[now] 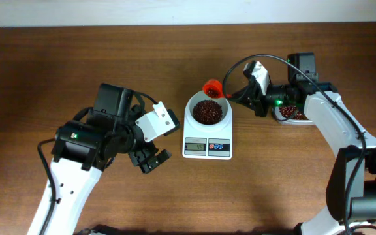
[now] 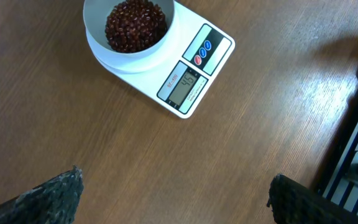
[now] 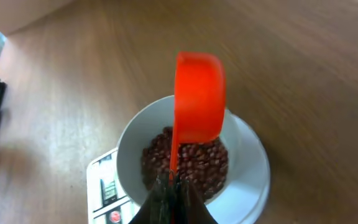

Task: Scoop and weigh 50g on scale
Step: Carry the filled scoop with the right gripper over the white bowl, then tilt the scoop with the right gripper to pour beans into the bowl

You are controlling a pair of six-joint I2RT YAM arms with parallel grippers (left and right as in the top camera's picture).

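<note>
Just ahead of the right gripper (image 3: 171, 186), we see the thin handle of a red scoop (image 3: 197, 96) pinched between its pressed-together fingers. The cup of the scoop stands out beyond the fingertips, turned on its side. We see only its outer wall, but the overhead view shows beans inside it. Under the cup and a little nearer the gripper is the white bowl (image 3: 250, 168), which holds a heap of red-brown beans (image 3: 188, 163). The bowl rests on top of the scale (image 1: 207, 147), whose display (image 2: 185, 84) and small buttons face away from this gripper. Behind the gripper, close against its wrist, a clear tub (image 1: 291, 116) with more beans is partly hidden by the arm.

On the scale's other side, the left gripper (image 1: 150, 158) hangs over the bare wooden table (image 2: 260, 124) with its fingers spread wide and nothing between them. From its wrist view the scale lies ahead of the fingertips and apart from them, off toward one side, with the display lit. The digits read 45.
</note>
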